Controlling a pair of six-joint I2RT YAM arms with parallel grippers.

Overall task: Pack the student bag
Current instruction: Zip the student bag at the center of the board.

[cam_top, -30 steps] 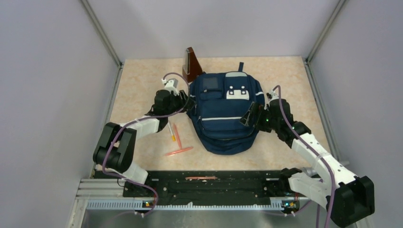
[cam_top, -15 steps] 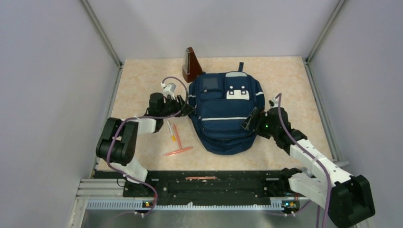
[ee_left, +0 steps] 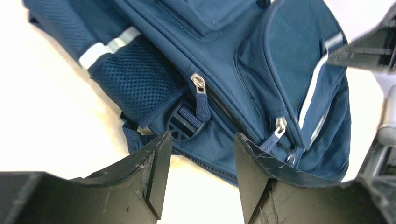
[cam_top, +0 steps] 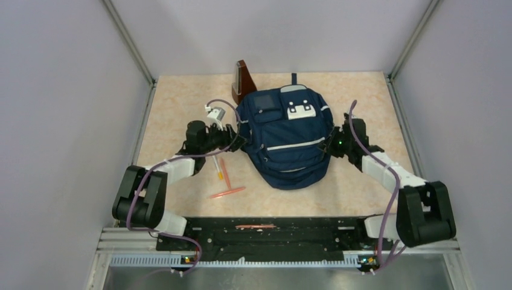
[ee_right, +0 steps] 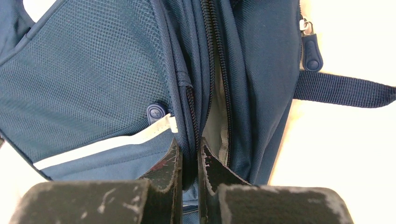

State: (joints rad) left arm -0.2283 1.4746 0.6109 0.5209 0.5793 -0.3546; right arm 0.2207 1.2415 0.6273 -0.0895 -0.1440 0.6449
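Pinching a ridge of cloth beside a zip, the right gripper (ee_right: 189,158) is holding the student bag (cam_top: 288,136) at its right flank. Its jaws are almost together, with only the fold between them. The bag is lying front-up in the middle of the table (cam_top: 175,115), toward the far side, with its top pointing away from the arms. The left gripper (ee_left: 196,163) is hovering just beside the bag's left flank with its jaws half apart and nothing between them. A zip pull (ee_left: 201,105) and a plastic buckle (ee_left: 183,123) are sitting right ahead of it. The bag is looking soft and floppy, so I am expecting it to sag and slide when pulled, not to move as one stiff piece. The flat cloth is probably giving a poor grip. Seams, zip pulls and straps are seeming the better places to take hold. Some pens (cam_top: 221,169) are lying on the table to the left of the bag, apart from it.
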